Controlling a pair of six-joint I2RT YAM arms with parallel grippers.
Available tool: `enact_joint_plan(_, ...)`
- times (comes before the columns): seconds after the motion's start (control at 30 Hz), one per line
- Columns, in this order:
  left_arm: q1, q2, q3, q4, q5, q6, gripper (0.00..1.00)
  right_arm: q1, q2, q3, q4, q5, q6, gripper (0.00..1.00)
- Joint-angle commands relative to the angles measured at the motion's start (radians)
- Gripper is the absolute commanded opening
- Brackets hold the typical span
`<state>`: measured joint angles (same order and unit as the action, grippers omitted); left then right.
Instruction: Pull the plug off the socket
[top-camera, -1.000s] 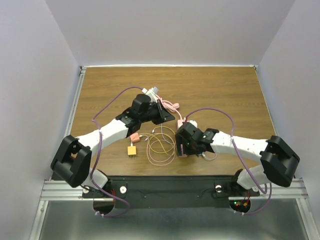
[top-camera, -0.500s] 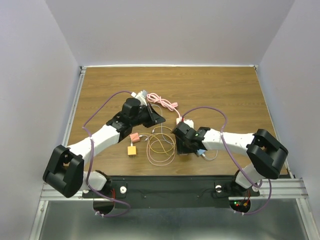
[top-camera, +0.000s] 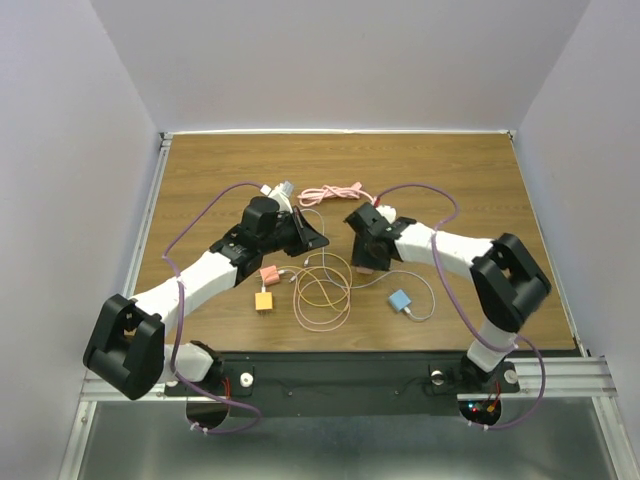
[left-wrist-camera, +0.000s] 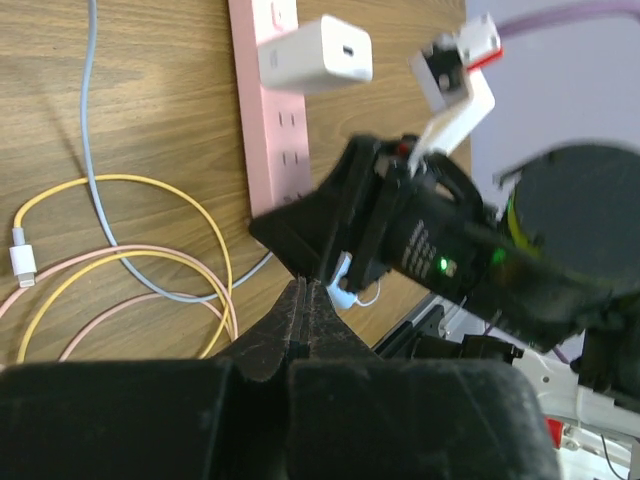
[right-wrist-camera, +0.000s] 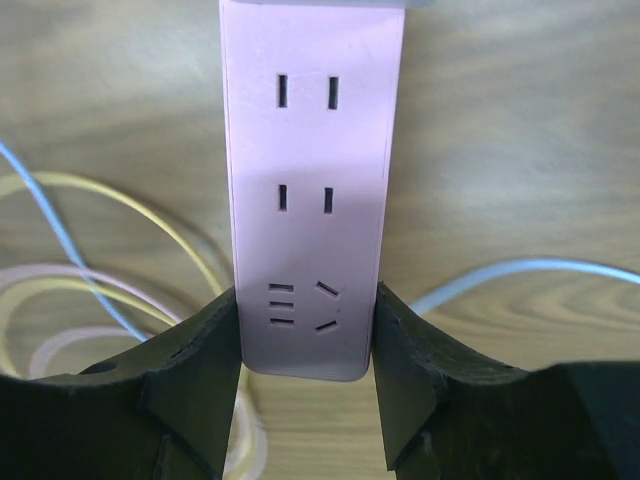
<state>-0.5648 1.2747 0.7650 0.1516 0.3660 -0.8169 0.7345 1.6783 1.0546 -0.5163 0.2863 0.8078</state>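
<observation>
The socket, a long pink power strip (right-wrist-camera: 308, 180), lies on the wooden table. A white cube plug (left-wrist-camera: 315, 55) sits in one of its outlets (left-wrist-camera: 272, 130). My right gripper (right-wrist-camera: 308, 335) is shut on the strip's free end, one finger pressed on each long side. In the top view the right gripper (top-camera: 363, 248) covers most of the strip, and the strip's pink coiled cord (top-camera: 335, 192) trails behind it. My left gripper (left-wrist-camera: 306, 292) is shut and empty, just left of the right gripper (left-wrist-camera: 375, 215); it also shows in the top view (top-camera: 316, 240).
Looped yellow and pink cables (top-camera: 322, 290) lie in front of both grippers. A small pink cube adapter (top-camera: 268, 274), a yellow adapter (top-camera: 263, 300) and a blue adapter (top-camera: 401, 300) sit near them. The table's back edge (top-camera: 340, 133) meets the wall.
My right gripper has moved away from the near edge with the strip in it, which uncovers the blue adapter. The pink cord has shifted back. My left gripper has drawn back slightly to the left.
</observation>
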Motion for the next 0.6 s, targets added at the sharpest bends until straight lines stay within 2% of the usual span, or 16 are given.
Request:
enact_joint_plan(0.0,0.005,-0.026,-0.007,0.002,0.013,0.022,0.0,-0.004,0.119,0.177,0.022,-0.027,0.074,0.0)
enact_joint_plan(0.13,0.006,-0.032,0.002,-0.02,0.004,0.03,0.0,-0.003,0.213,0.264,0.022,-0.108,0.08,0.01)
enact_joint_plan(0.17,0.006,-0.037,0.002,-0.021,-0.001,0.032,0.0,-0.004,0.221,0.271,0.022,-0.117,0.079,0.04)
enact_joint_plan(0.27,0.009,-0.043,0.002,-0.033,-0.009,0.035,0.0,-0.004,0.204,0.262,0.022,-0.128,0.062,0.28)
enact_joint_plan(0.33,0.013,-0.044,-0.001,-0.034,-0.012,0.033,0.0,-0.004,0.176,0.249,0.022,-0.13,0.047,0.4)
enact_joint_plan(0.37,0.013,-0.044,0.002,-0.032,-0.013,0.033,0.0,-0.003,0.134,0.237,0.022,-0.133,0.024,0.53)
enact_joint_plan(0.43,0.014,-0.041,0.007,-0.024,-0.015,0.033,0.0,-0.003,0.081,0.219,0.021,-0.136,-0.005,0.64)
enact_joint_plan(0.47,0.016,-0.04,0.014,-0.02,-0.013,0.033,0.0,-0.003,0.016,0.2,0.021,-0.134,-0.016,0.74)
enact_joint_plan(0.53,0.017,-0.028,0.023,-0.006,-0.012,0.033,0.0,-0.004,-0.047,0.188,0.013,-0.136,-0.039,0.82)
enact_joint_plan(0.57,0.019,-0.008,0.031,-0.001,-0.01,0.032,0.0,-0.007,-0.072,0.186,0.006,-0.139,-0.061,0.99)
